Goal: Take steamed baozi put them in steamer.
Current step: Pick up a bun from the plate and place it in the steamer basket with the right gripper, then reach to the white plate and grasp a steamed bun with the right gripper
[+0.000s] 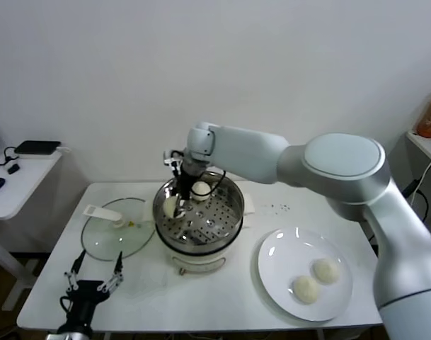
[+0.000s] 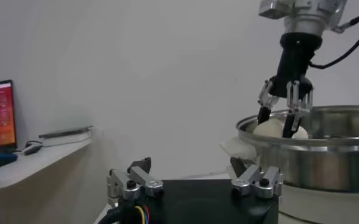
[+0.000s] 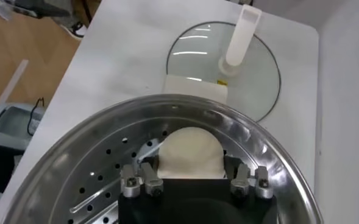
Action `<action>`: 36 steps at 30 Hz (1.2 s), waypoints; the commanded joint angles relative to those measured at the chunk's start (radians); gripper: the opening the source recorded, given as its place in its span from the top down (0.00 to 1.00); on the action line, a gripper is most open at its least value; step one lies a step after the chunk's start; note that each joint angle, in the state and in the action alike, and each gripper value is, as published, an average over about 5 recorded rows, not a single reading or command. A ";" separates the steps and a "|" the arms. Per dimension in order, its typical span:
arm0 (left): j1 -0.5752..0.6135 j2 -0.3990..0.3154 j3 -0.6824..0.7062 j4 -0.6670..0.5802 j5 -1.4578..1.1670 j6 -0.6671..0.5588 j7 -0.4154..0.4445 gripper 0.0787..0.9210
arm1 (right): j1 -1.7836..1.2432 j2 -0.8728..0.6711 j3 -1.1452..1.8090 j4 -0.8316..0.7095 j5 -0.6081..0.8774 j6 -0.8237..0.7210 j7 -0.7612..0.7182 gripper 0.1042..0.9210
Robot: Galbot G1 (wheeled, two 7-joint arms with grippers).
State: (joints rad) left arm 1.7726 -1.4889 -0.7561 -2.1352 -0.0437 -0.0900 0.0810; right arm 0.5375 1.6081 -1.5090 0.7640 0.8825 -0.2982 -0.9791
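Observation:
The steamer [image 1: 229, 212] is a shiny steel pot with a perforated tray, standing mid-table on a white base. My right gripper [image 1: 175, 206] reaches down inside its left side, shut on a cream-white baozi [image 1: 170, 205]. In the right wrist view that baozi [image 3: 190, 151] fills the gap between the fingers [image 3: 150, 176], just over the tray by the steamer wall [image 3: 270, 158]. A second baozi [image 1: 200, 190] lies on the tray toward the back. Two more baozi [image 1: 306, 288] [image 1: 326, 270] sit on the white plate [image 1: 272, 273]. My left gripper [image 1: 95, 273] waits open near the table's front left.
A glass lid [image 1: 117, 230] with a white handle lies flat to the left of the steamer. A small side table [image 1: 17, 177] with devices stands further left. An orange bottle [image 1: 429, 117] is on a shelf at the far right.

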 commanded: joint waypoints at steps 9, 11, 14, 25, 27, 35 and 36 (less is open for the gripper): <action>0.003 -0.001 0.000 0.004 0.002 0.000 0.000 0.12 | -0.045 0.029 0.027 -0.046 -0.033 0.000 0.001 0.20; 0.003 -0.001 0.000 0.004 0.002 0.000 0.000 0.12 | -0.040 0.022 0.030 -0.040 -0.032 0.000 0.000 0.15; 0.003 -0.002 0.001 0.004 0.003 0.000 0.000 0.12 | -0.029 0.004 0.033 -0.019 -0.031 -0.002 -0.004 0.12; 0.008 -0.004 0.007 -0.001 0.006 0.000 0.001 0.12 | 0.164 -0.196 -0.023 0.201 0.004 -0.005 -0.040 0.12; 0.008 -0.005 0.011 -0.002 0.009 0.000 0.002 0.12 | 0.205 -0.246 -0.038 0.245 0.006 -0.004 -0.044 0.12; 0.006 -0.015 0.028 -0.003 0.029 0.002 0.003 0.12 | 0.280 -0.456 -0.055 0.399 -0.020 -0.004 -0.042 0.12; 0.006 -0.015 0.028 -0.003 0.031 0.002 0.003 0.12 | 0.286 -0.482 -0.054 0.420 -0.022 -0.004 -0.040 0.12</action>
State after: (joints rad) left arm 1.7778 -1.5024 -0.7313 -2.1375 -0.0213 -0.0893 0.0840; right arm 0.7354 1.3275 -1.5425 1.0266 0.8675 -0.3021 -1.0178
